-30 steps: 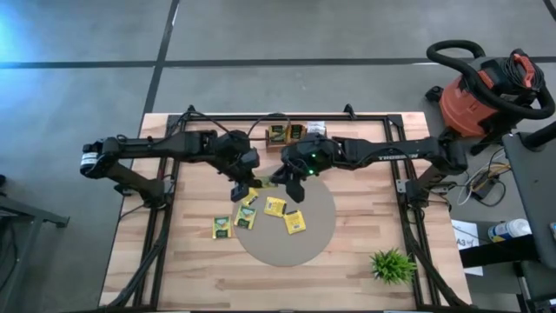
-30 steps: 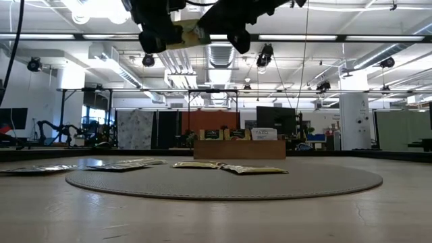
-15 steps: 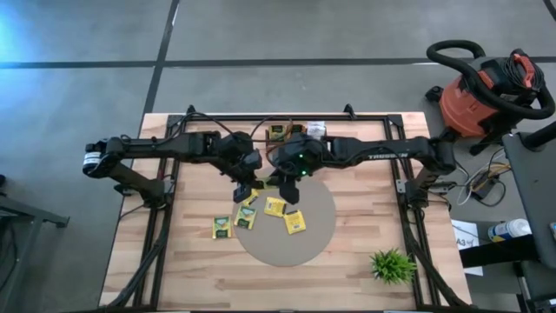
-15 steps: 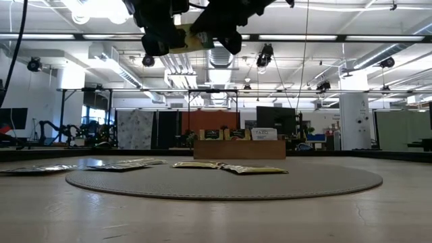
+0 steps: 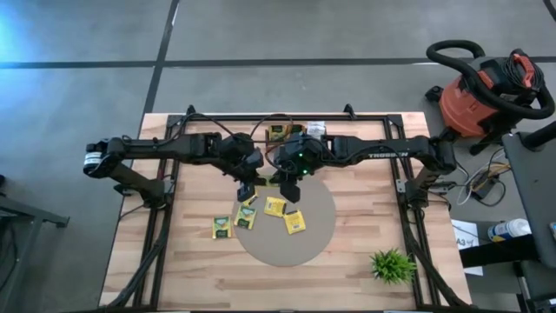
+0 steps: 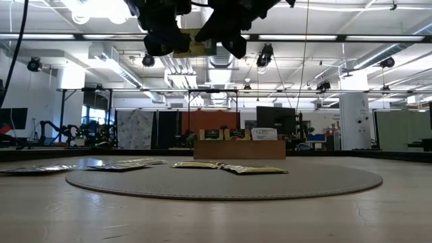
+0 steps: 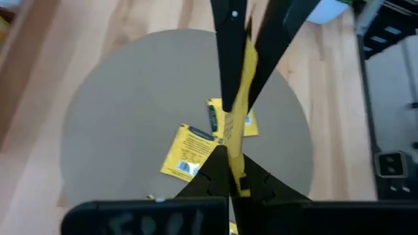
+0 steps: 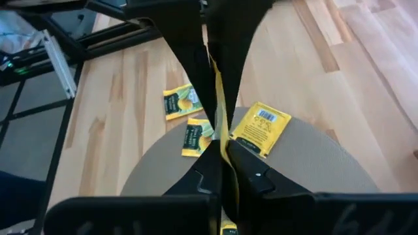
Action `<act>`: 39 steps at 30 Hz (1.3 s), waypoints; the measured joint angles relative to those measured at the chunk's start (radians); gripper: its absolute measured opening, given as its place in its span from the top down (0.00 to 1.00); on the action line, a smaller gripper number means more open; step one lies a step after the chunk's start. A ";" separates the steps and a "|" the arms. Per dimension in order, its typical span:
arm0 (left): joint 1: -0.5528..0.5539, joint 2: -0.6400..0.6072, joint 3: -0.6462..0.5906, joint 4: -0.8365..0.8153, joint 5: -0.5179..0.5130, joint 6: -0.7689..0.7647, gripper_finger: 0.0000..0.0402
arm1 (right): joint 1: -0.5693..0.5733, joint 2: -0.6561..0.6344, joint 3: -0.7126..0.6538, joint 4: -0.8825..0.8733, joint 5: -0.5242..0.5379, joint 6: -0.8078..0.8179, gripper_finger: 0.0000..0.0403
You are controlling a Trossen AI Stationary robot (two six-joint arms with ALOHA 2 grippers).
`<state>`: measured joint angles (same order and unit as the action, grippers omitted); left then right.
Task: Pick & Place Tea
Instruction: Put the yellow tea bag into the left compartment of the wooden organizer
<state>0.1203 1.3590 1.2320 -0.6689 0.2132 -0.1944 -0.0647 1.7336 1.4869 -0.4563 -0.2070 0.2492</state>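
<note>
A yellow tea packet (image 6: 195, 47) is held high above the round grey mat (image 5: 314, 236), between my two grippers. My left gripper (image 5: 247, 187) and my right gripper (image 5: 288, 186) meet over the mat's far left part, and both are shut on this packet. It shows edge-on in the left wrist view (image 7: 240, 111) and in the right wrist view (image 8: 219, 98). Several more yellow packets lie flat below: most on the mat (image 5: 275, 206) (image 5: 294, 222) and one just off its left rim (image 5: 222, 228). My left gripper pinches the packet's flat faces between its two fingers, at one end (image 7: 236, 171). The packet is lifted clear, on edge, and reaches away from the fingers toward the other gripper. My right gripper pinches the same packet's flat faces between its two fingers, at the opposite end (image 8: 223, 147), coming from the table's right. The packet is clear of the table.
A brown wooden tray (image 5: 292, 133) with packets stands at the table's far edge, just behind the grippers. A small green plant (image 5: 392, 264) stands near the front right corner. A black frame (image 5: 404, 187) runs along the table's sides.
My right gripper has closed on the packet in my left gripper. The packet has stayed lifted clear above the mat.
</note>
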 joint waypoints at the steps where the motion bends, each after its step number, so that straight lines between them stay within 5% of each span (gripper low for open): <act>1: 0.000 -0.003 0.000 0.000 -0.015 0.000 1.00 | 0.000 0.000 -0.001 0.000 0.006 0.008 0.97; 10: 0.001 -0.108 0.002 -0.013 -0.124 -0.029 0.93 | 0.003 -0.021 -0.052 -0.030 0.097 0.070 0.98; 18: -0.003 -0.274 -0.043 0.018 -0.373 -0.074 0.91 | 0.002 -0.138 -0.182 0.280 0.344 0.226 0.98; 23: -0.005 -0.420 -0.222 0.366 -0.442 -0.135 0.91 | -0.003 -0.257 -0.354 0.701 0.482 0.326 0.98; 31: -0.006 -0.472 -0.628 1.275 -0.378 -0.360 0.91 | -0.005 -0.304 -0.568 1.105 0.474 0.507 0.97; 39: -0.006 -0.340 -0.705 1.447 -0.328 -0.586 0.91 | -0.005 -0.246 -0.560 1.222 0.472 0.557 0.97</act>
<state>0.1139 1.0187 0.5273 0.7776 -0.1152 -0.7803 -0.0696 1.4876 0.9273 0.7652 0.2649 0.8057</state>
